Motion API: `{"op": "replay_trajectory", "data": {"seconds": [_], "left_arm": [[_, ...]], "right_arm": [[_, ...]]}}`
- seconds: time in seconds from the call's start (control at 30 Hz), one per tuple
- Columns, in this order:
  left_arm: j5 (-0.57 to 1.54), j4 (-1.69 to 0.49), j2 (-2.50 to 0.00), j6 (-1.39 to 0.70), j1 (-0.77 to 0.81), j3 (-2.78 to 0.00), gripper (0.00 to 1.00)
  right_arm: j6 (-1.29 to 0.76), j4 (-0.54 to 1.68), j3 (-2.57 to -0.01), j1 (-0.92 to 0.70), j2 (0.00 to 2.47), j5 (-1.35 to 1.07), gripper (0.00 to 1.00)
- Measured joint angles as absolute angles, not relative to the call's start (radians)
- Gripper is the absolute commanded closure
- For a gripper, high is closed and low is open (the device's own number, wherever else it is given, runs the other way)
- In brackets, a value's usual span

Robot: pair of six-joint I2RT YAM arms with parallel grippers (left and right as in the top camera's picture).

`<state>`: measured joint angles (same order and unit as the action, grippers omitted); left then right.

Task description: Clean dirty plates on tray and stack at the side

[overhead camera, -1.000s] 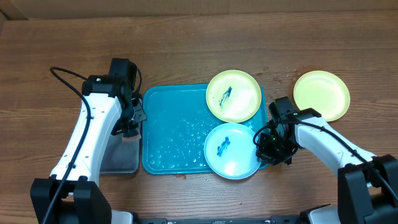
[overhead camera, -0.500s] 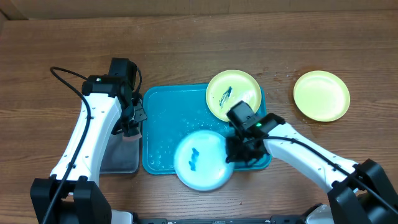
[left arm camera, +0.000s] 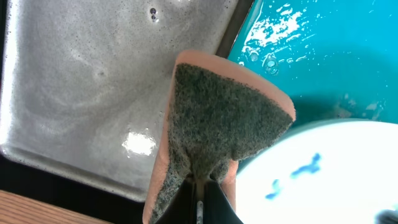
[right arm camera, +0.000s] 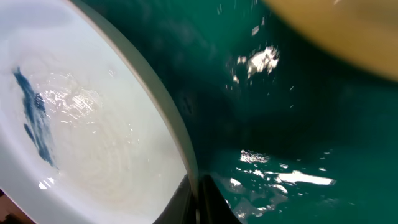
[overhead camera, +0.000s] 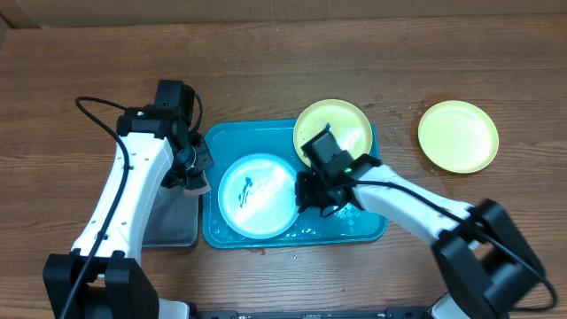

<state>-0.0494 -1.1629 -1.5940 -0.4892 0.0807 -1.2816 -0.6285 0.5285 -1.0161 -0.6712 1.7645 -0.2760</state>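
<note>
Right now the right jaws are pinching the right rim of the light blue plate (overhead camera: 257, 195), which is sitting in the left half of the turquoise tray (overhead camera: 354, 232) with its blue smear facing up. The left jaws are clamping a sponge (left arm camera: 217, 124) over the seam between the grey metal tray (overhead camera: 168, 226) and the turquoise one, just beside that plate's left rim. Scrubbing seems to be starting: the sponge needs pressing onto the smear while the right arm is steadying the plate. A yellow-green plate (overhead camera: 341, 124) is waiting at the tray's far right; a second yellow-green plate (overhead camera: 458, 135) is lying on the tabletop (overhead camera: 283, 62), well apart.
</note>
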Motion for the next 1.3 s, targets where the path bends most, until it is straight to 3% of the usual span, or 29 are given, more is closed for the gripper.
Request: {"op": "replay_trajectory", "data": {"seconds": [0.4, 0.7, 0.97, 1.3], "left_arm": [[0.088, -1.105, -1.594, -0.365, 0.085, -1.282, 0.96], [0.098, -1.077, -1.594, -0.331, 0.2, -1.282, 0.96], [0.039, -1.081, -1.594, -0.383, 0.255, -1.282, 0.96], [0.002, -1.087, -1.663, -0.42, 0.255, -1.282, 0.96]], "right_arm": [[-0.696, 0.495, -1.016, -0.695, 1.815, -0.332, 0.96], [-0.684, 0.466, -1.016, -0.695, 1.815, -0.314, 0.96], [-0.567, 0.695, -1.142, -0.695, 1.816, -0.17, 0.96], [-0.535, 0.717, -1.203, -0.695, 1.83, -0.125, 0.96]]}}
